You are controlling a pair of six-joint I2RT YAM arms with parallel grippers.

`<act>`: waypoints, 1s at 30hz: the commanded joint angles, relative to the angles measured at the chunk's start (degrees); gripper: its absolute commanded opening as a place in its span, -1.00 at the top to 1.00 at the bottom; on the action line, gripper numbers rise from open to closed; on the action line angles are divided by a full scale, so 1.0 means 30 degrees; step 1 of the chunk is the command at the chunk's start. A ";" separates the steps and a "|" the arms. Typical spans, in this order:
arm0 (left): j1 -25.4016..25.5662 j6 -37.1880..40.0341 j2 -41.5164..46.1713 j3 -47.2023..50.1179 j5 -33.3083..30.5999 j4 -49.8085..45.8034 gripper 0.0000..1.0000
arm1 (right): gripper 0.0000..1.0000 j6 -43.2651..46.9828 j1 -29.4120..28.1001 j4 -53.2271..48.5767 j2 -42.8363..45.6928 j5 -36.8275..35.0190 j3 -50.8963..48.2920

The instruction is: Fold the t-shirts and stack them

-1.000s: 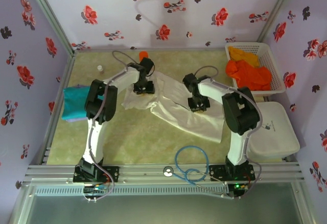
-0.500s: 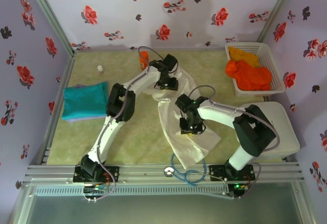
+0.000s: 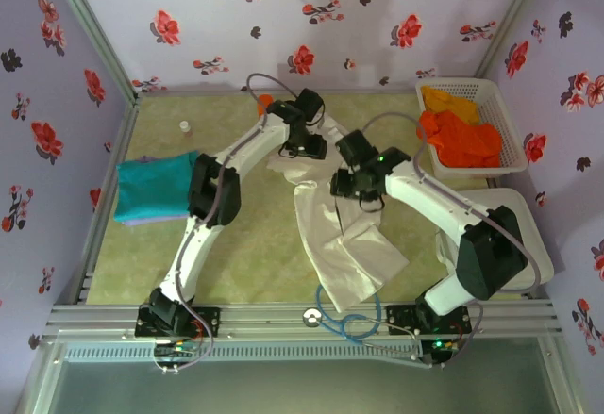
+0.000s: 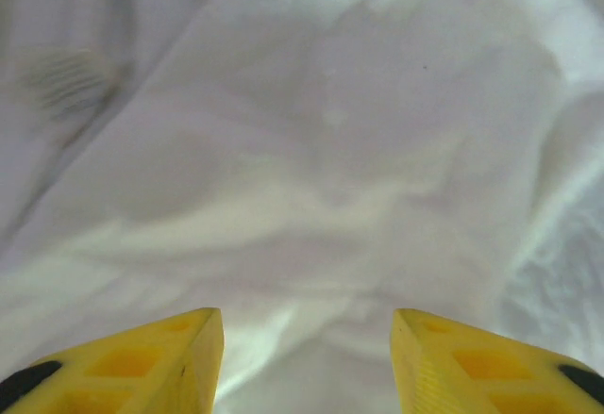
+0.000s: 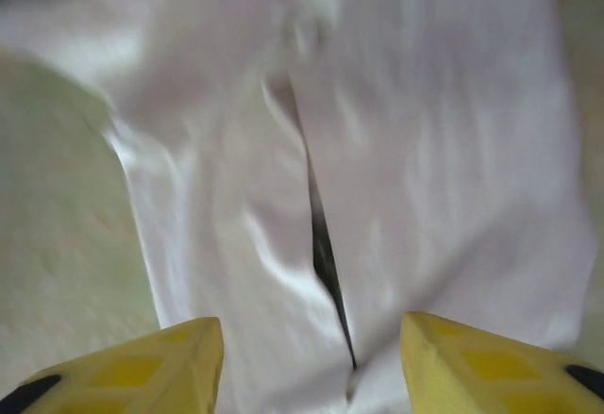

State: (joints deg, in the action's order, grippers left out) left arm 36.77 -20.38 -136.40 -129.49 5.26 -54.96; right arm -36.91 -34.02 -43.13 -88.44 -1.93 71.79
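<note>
white t-shirt [image 3: 349,254] lies rumpled, long strip mid table [image 3: 245,244]. left gripper [image 4: 304,320] spread over its far part, right gripper [image 5: 311,324] spread over its middle, nothing pinched. advice: pinch opposite edges, tension evenly, flatten before folding.

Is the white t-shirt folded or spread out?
Neither folded nor spread flat: the white t-shirt lies rumpled in a long, twisted strip, not a neat rectangle.

the white t-shirt [image 3: 344,244] got pulled from slanted to lengthwise; the left gripper [image 3: 305,146] and right gripper [image 3: 348,189] moved farther back, now parted
</note>
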 commanded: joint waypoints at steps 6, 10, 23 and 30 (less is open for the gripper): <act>-0.0502 0.0320 0.7845 0.6980 -0.2237 0.0507 -0.01 | -0.32 0.5130 0.0855 0.1130 -0.5741 -0.1982 0.5920; -0.0611 -0.0048 1.1010 1.1684 -0.2732 0.2667 -0.26 | -0.29 0.5722 0.0962 0.0726 -0.9024 -0.2004 0.8644; -0.0431 -0.2826 1.5676 2.0327 -0.2138 0.5024 -0.25 | -0.25 0.6420 0.1473 -0.2417 -1.8040 -0.3684 1.7313; 0.0314 -0.3913 1.5999 2.1976 -0.1954 0.5833 -0.22 | -0.26 0.5280 0.2882 -0.3040 -2.0628 -0.3908 2.1057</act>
State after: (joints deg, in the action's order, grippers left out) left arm 36.62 -29.45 -89.49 -64.99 -1.30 -39.66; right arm -19.33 -28.27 -48.62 -146.71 -11.20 131.79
